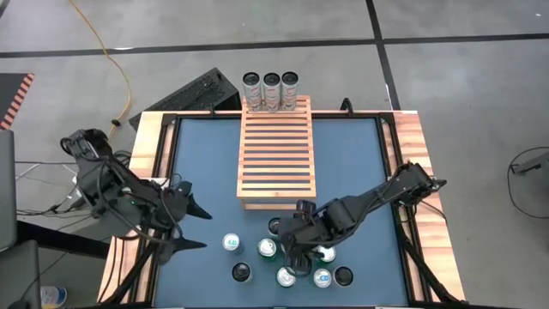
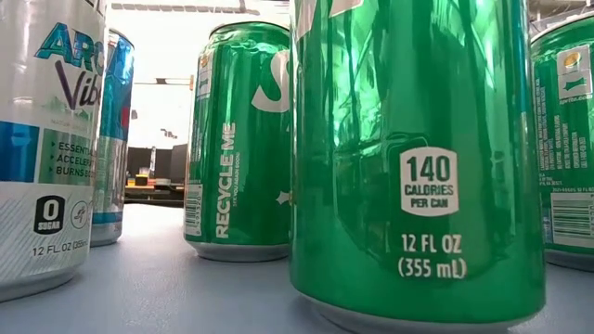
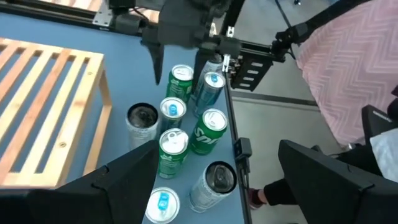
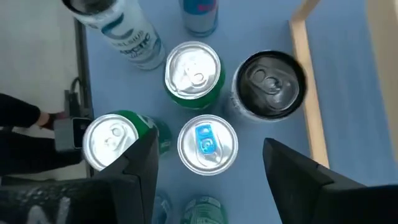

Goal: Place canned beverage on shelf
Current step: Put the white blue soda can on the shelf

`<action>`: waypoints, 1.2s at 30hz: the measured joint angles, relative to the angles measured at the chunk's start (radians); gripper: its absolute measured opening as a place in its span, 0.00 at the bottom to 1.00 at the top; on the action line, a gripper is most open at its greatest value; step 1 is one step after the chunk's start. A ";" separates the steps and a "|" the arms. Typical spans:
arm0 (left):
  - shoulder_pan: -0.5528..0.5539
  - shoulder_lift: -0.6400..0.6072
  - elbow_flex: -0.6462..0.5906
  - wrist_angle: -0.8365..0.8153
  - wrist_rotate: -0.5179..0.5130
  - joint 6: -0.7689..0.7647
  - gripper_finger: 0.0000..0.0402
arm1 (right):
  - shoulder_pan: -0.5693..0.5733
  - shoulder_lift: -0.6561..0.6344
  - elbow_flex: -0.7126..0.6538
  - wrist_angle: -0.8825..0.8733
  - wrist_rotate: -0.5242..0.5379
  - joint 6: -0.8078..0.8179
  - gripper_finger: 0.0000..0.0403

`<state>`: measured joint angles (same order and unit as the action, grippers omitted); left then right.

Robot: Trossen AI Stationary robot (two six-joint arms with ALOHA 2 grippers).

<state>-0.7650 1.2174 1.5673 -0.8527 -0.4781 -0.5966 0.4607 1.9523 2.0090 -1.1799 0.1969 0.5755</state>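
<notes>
The wooden slatted shelf (image 1: pixel 276 150) lies mid-table, with three cans (image 1: pixel 271 90) standing on its far end. Several cans stand upright on the blue table near the front edge (image 1: pixel 283 257); the low view shows green ones (image 2: pixel 418 158) close up. My right gripper (image 1: pixel 296 245) hovers open over this cluster. In its wrist view the fingers stand either side of, and above, a silver can with a blue tab (image 4: pixel 207 144), without touching it. My left gripper (image 1: pixel 196 227) is open in the air to the left of the cans, pointing toward them (image 3: pixel 217 186).
Around the blue-tab can stand a green can (image 4: pixel 193 74), a black-topped can (image 4: pixel 268 84) and another green can (image 4: pixel 115 138). The table's wooden border (image 1: pixel 150 163) rims the blue surface. A person in dark trousers is off the table's near side.
</notes>
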 joint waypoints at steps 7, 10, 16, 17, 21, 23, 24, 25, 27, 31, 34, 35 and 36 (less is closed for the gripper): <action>-0.001 0.029 0.000 0.008 0.003 0.006 0.79 | 0.004 0.019 -0.001 -0.008 0.023 0.001 0.58; -0.002 0.029 0.000 0.010 -0.001 -0.001 0.79 | 0.002 0.029 0.000 0.021 0.043 0.002 0.58; -0.009 0.029 0.000 0.038 -0.033 0.013 0.79 | 0.009 0.032 -0.006 0.078 0.076 0.000 0.58; -0.009 0.029 0.000 0.037 -0.034 0.014 0.79 | 0.009 0.032 -0.012 0.076 0.076 0.001 0.58; -0.009 0.029 0.000 0.036 -0.034 0.020 0.79 | 0.016 0.034 -0.037 0.084 0.075 0.005 0.58; -0.009 0.029 0.000 0.036 -0.034 0.027 0.79 | 0.018 0.033 -0.051 0.116 0.075 0.025 0.58; -0.009 0.029 0.000 0.036 -0.034 0.030 0.79 | 0.018 0.033 -0.053 0.122 0.080 0.033 0.58; -0.009 0.029 0.000 0.036 -0.034 0.034 0.79 | 0.018 0.033 -0.053 0.123 0.090 0.035 0.58; -0.009 0.029 0.000 0.036 -0.035 0.036 0.79 | 0.018 0.033 -0.053 0.134 0.121 0.026 0.58; -0.009 0.029 0.000 0.036 -0.034 0.047 0.79 | 0.010 0.033 -0.053 0.134 0.196 -0.047 0.58; -0.009 0.029 0.000 0.036 -0.034 0.054 0.79 | -0.004 0.033 -0.053 0.145 0.198 -0.110 0.58; -0.009 0.029 0.000 0.036 -0.034 0.054 0.79 | -0.008 0.033 -0.053 0.147 0.198 -0.110 0.58; -0.009 0.029 0.000 0.036 -0.034 0.054 0.79 | -0.014 0.033 -0.053 0.145 0.196 -0.110 0.58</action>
<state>-0.7742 1.2461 1.5669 -0.8165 -0.5125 -0.5426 0.4472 1.9850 1.9564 -1.0350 0.3926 0.4656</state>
